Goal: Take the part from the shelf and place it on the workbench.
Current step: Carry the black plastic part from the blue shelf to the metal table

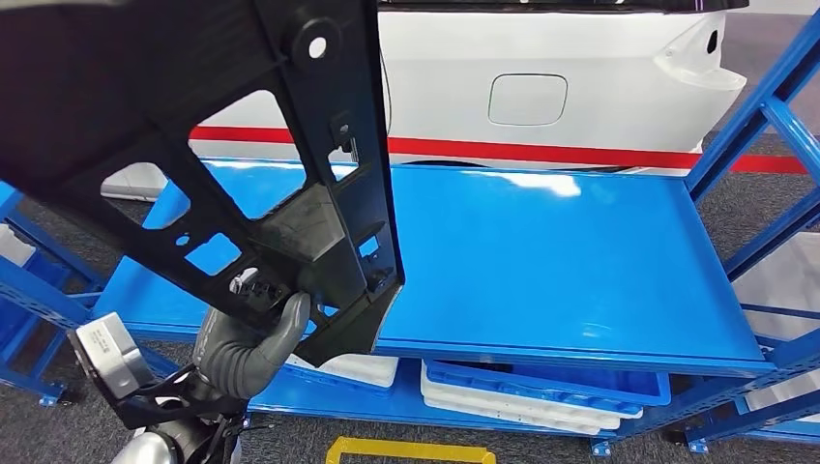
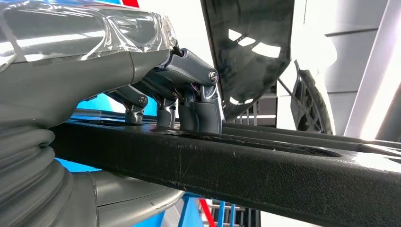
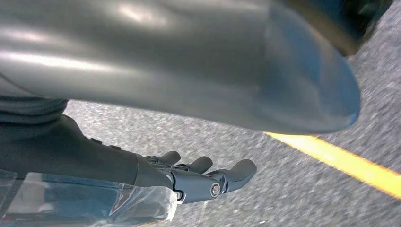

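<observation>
Left hand (image 1: pixel 253 338) gripping black part (image 1: pixel 184 145) — fingers (image 2: pixel 198 106) curled over its bar, thumb beneath; right hand (image 3: pixel 198 177) empty, fingers spread.

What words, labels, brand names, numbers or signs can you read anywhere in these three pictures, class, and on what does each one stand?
None: no readable text stands in any view.
The black part held by the left hand has holes and moulded ribs but no legible marking.
The blue workbench, the white car body with its red stripe, and the yellow floor line are plain.
</observation>
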Action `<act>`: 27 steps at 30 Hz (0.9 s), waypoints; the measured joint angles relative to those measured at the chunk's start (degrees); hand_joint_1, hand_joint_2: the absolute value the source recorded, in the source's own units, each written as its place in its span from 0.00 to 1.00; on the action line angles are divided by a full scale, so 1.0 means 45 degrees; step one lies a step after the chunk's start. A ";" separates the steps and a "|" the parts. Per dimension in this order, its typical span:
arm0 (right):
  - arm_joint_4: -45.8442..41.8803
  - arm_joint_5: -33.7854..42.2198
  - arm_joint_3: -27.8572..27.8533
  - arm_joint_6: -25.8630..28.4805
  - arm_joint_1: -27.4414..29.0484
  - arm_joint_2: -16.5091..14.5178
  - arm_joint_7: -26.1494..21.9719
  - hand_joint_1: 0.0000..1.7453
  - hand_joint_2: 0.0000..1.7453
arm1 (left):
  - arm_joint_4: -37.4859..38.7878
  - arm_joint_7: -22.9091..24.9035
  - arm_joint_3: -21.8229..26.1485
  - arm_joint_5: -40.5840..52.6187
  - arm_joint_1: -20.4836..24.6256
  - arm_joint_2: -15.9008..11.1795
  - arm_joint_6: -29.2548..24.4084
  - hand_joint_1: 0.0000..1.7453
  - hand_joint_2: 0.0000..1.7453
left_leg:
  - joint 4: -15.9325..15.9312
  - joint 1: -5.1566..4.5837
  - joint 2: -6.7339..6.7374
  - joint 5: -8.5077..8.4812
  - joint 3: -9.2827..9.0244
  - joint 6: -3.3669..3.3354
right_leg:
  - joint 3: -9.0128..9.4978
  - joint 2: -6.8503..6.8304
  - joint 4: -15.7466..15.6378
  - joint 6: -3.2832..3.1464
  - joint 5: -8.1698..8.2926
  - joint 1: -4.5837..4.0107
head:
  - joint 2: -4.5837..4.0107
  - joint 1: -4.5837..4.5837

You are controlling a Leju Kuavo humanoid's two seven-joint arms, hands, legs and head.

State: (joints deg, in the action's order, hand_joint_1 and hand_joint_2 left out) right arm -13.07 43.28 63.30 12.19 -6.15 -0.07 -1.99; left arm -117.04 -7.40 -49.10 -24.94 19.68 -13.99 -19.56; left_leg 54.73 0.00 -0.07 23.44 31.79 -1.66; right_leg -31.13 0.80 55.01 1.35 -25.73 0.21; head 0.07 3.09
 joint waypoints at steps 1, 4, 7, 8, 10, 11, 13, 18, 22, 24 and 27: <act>0.0001 0.0010 0.0000 0.0002 0.0007 0.0001 0.0001 0.00 0.00 | 0.0000 -0.0001 -0.0013 0.0002 -0.0001 0.0005 0.0000 1.00 1.00 | 0.0059 0.0009 -0.0001 0.0078 0.0037 0.0049 | -0.0016 0.0003 -0.0029 -0.0070 0.0050 0.0025 | 0.0000 -0.0004; 0.0005 0.0048 0.0000 0.0002 -0.0009 0.0003 0.0001 0.00 0.00 | 0.0002 -0.0002 -0.0040 0.0014 -0.0007 0.0007 0.0000 1.00 1.00 | 0.1580 0.0075 -0.0005 0.1207 0.0637 0.0232 | -0.0136 0.0011 -0.0071 -0.0260 0.0198 0.0070 | -0.0004 -0.0099; 0.0005 0.0092 0.0000 0.0004 0.0005 0.0000 0.0002 0.00 0.00 | 0.0018 -0.0004 -0.0072 0.0021 -0.0039 0.0017 0.0000 1.00 1.00 | 0.3805 0.0109 -0.0004 0.2249 0.1397 0.0346 | -0.0350 0.0058 -0.0054 -0.0301 0.0353 0.0056 | -0.0004 -0.0153; 0.0005 0.0096 0.0000 0.0005 0.0009 0.0000 0.0004 0.00 0.00 | 0.0026 -0.0005 -0.0080 0.0021 -0.0049 0.0021 0.0000 1.00 1.00 | 0.3720 0.0117 -0.0004 0.2156 0.1246 0.0353 | -0.0418 0.0080 -0.0050 -0.0291 0.0409 0.0056 | -0.0004 -0.0159; 0.0005 0.0095 0.0000 0.0011 0.0008 0.0000 0.0005 0.00 0.00 | 0.0033 -0.0006 -0.0093 0.0044 -0.0045 0.0029 0.0000 1.00 1.00 | 0.2074 0.0133 -0.0014 0.1446 0.0220 0.0322 | -0.0508 0.0137 -0.0047 -0.0245 0.0513 0.0057 | -0.0002 -0.0170; 0.0005 0.0092 0.0000 0.0015 0.0005 0.0000 0.0004 0.00 0.00 | 0.0035 -0.0007 -0.0097 0.0069 -0.0030 0.0035 0.0000 1.00 1.00 | 0.1057 0.0128 -0.0035 0.1146 -0.0357 0.0277 | -0.0544 0.0166 -0.0039 -0.0197 0.0563 0.0042 | -0.0002 -0.0177; 0.0005 0.0076 0.0000 0.0033 -0.0002 0.0000 0.0000 0.00 0.00 | 0.0036 -0.0016 -0.0106 0.0145 -0.0005 0.0057 0.0000 1.00 1.00 | -0.0107 0.0060 -0.0072 0.0816 -0.0937 0.0158 | -0.0614 0.0197 -0.0023 -0.0071 0.0670 0.0016 | -0.0002 -0.0186; 0.0012 0.0030 0.0000 0.0062 0.0019 0.0011 -0.0013 0.00 0.00 | 0.0039 -0.0027 -0.0157 0.0208 0.0016 0.0136 0.0000 1.00 1.00 | -0.0221 0.0074 0.0019 0.0399 -0.0619 -0.0286 | -0.1041 0.0115 0.0642 0.0248 0.0138 0.0040 | -0.0004 -0.0180; 0.0015 0.0013 0.0000 0.0084 0.0013 0.0015 -0.0018 0.00 0.00 | 0.0056 -0.0032 -0.0217 0.0203 -0.0005 0.0181 0.0000 1.00 1.00 | -0.0205 0.0063 0.0148 0.0020 -0.0131 -0.0403 | -0.1920 0.0018 0.3717 0.0394 -0.1759 0.0093 | -0.0005 -0.0166; 0.0015 0.0012 0.0000 0.0085 0.0012 0.0017 -0.0018 0.00 0.00 | 0.0069 -0.0032 -0.0257 0.0200 -0.0010 0.0193 0.0000 1.00 1.00 | -0.0181 0.0060 0.0175 -0.0156 0.0109 -0.0357 | -0.1404 0.0011 0.3523 0.0405 -0.1372 0.0094 | -0.0005 -0.0166; 0.0015 0.0001 0.0000 0.0089 -0.0037 0.0019 -0.0021 0.00 0.00 | 0.0073 -0.0033 -0.0293 0.0200 -0.0006 0.0210 -0.0001 1.00 1.00 | -0.0095 0.0042 0.0179 -0.0366 0.0364 -0.0214 | 0.0567 -0.0058 0.0699 0.0338 -0.0671 0.0069 | -0.0004 -0.0166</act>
State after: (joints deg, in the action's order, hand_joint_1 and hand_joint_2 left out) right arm -13.00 43.29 63.30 12.58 -6.32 0.02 -2.09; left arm -116.72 -7.55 -50.41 -24.04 19.65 -13.04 -19.57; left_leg 54.30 0.19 0.74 21.80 33.43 -2.63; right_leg -28.58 0.54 58.15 2.88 -28.75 0.52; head 0.05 2.34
